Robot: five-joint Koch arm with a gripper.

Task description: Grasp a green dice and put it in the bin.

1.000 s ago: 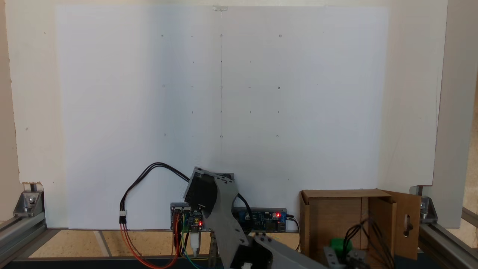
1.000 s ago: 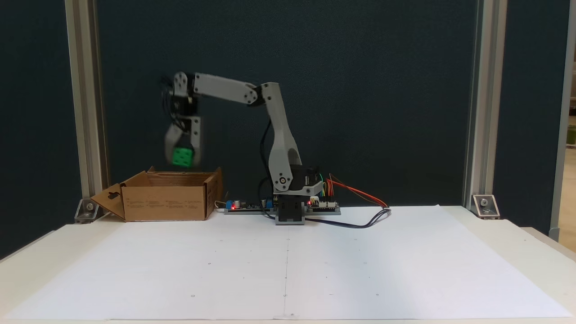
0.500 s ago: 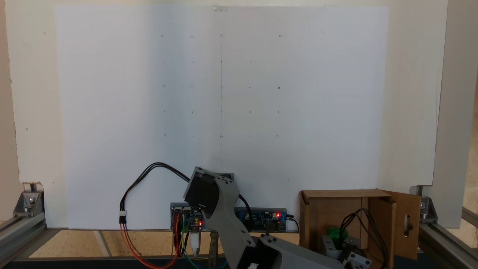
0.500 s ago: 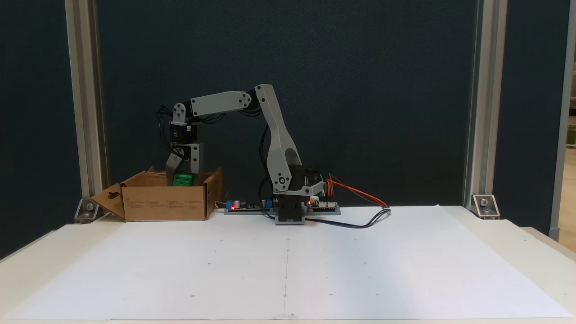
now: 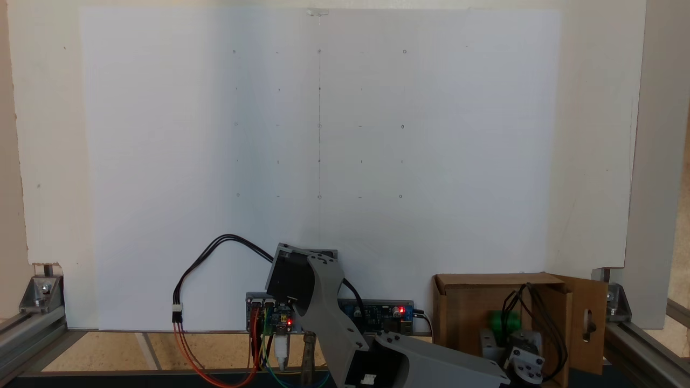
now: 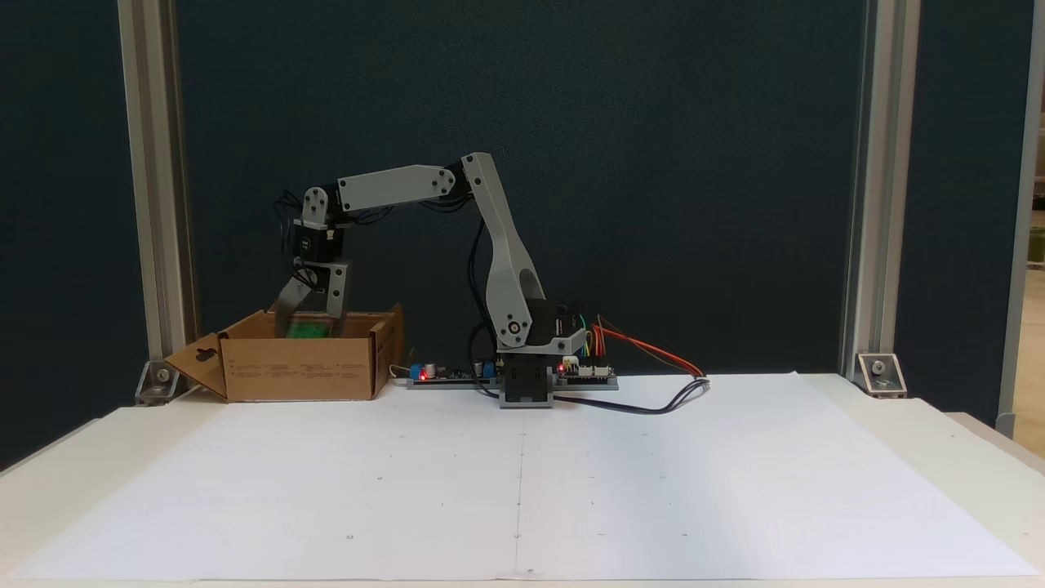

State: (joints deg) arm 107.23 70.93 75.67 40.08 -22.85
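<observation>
- gripper of the grey hobby arm, in a fixed view looking down from above: it hangs inside the mouth of the brown corrugated cardboard bin. grey finger parts sit either side of the small bright green plastic dice. from this angle i cannot tell contact from a gap.
- same view: the dice lies within the bin's walls, near the middle. the side flap with the slot-shaped cut-out stands to the right.
- a fixed view from the front: gripper points down over the bin with its two fingers splayed apart, so i read it as released and holding nothing.
- same view: the dice is a blurred green patch at rim level between the finger tips. judgement: it is dropping into the bin or has just landed.
- handling, judgement: the dice is a light, stiff, hard plastic cube, not fragile. its smooth faces and rounded edges could let it slip or twist. best hold is on two opposite flat faces, centred, away from the corners.
- count: one green dice, one cardboard bin, one arm with one gripper.
- also seen: one white paper sheet on the table.
</observation>
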